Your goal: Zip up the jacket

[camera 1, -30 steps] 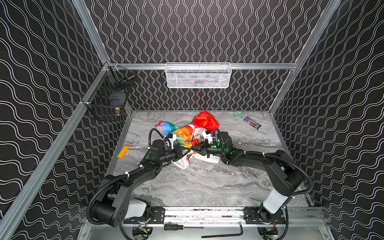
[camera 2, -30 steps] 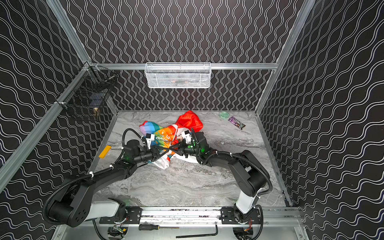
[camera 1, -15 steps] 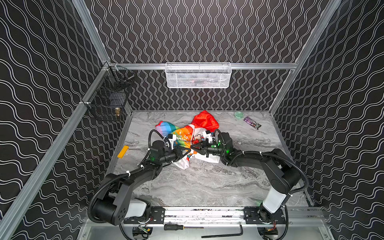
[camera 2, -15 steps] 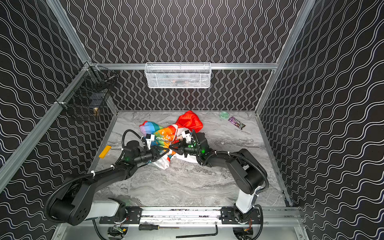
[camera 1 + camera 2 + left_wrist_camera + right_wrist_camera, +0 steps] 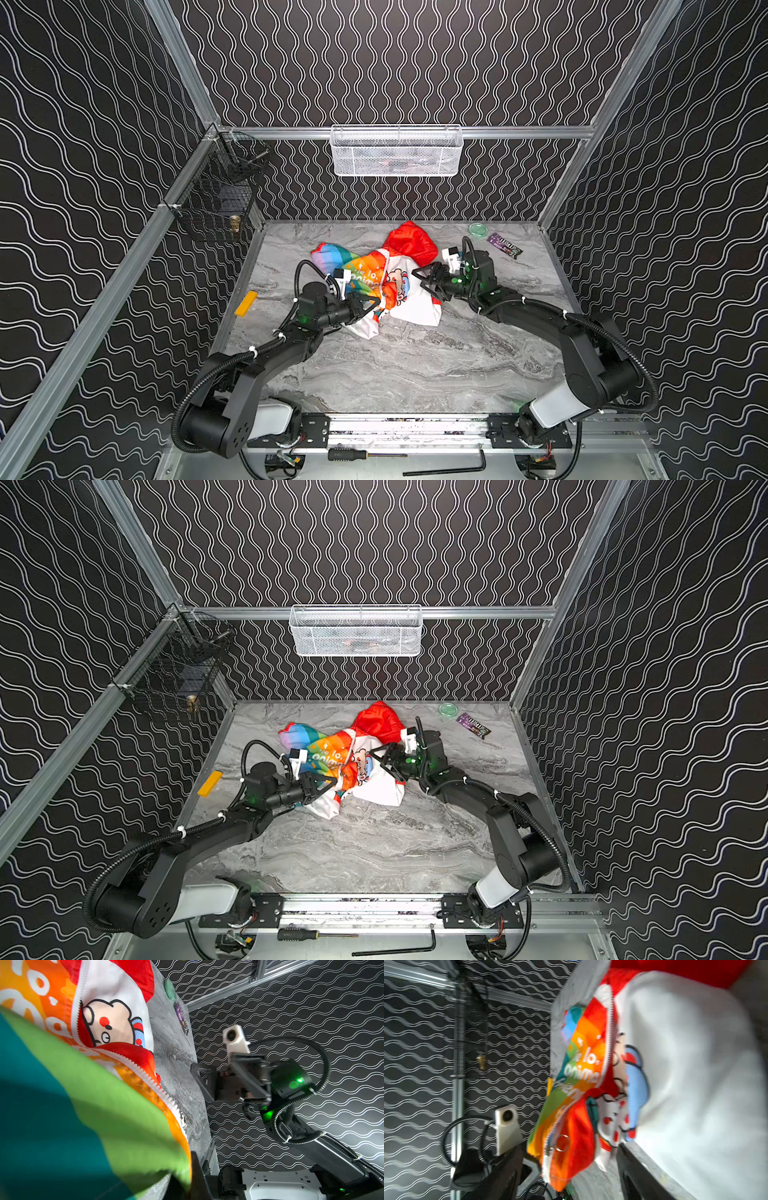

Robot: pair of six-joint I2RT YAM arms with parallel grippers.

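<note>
The jacket (image 5: 399, 291) lies crumpled at the middle back of the table, rainbow panel to the left, white cartoon-print side to the right, red hood (image 5: 411, 243) behind. My left gripper (image 5: 371, 305) is shut on the jacket's lower rainbow edge; in the left wrist view green fabric (image 5: 145, 1136) runs into its pinched jaws. The white zipper teeth (image 5: 145, 1076) stand apart and end at a shiny slider (image 5: 184, 1120). A ring pull (image 5: 562, 1142) hangs there. My right gripper (image 5: 428, 284) is open just right of the jacket, holding nothing, one finger (image 5: 643, 1169) beside the white fabric.
A yellow block (image 5: 246, 303) lies at the left table edge. A green lid (image 5: 478, 230) and a purple wrapper (image 5: 504, 245) sit at the back right. A white wire basket (image 5: 397, 151) hangs on the back wall, a black one (image 5: 216, 203) on the left.
My right gripper has opened, let go of the jacket's zipper area and drawn back to the right. The left gripper has kept its grip and its place.
</note>
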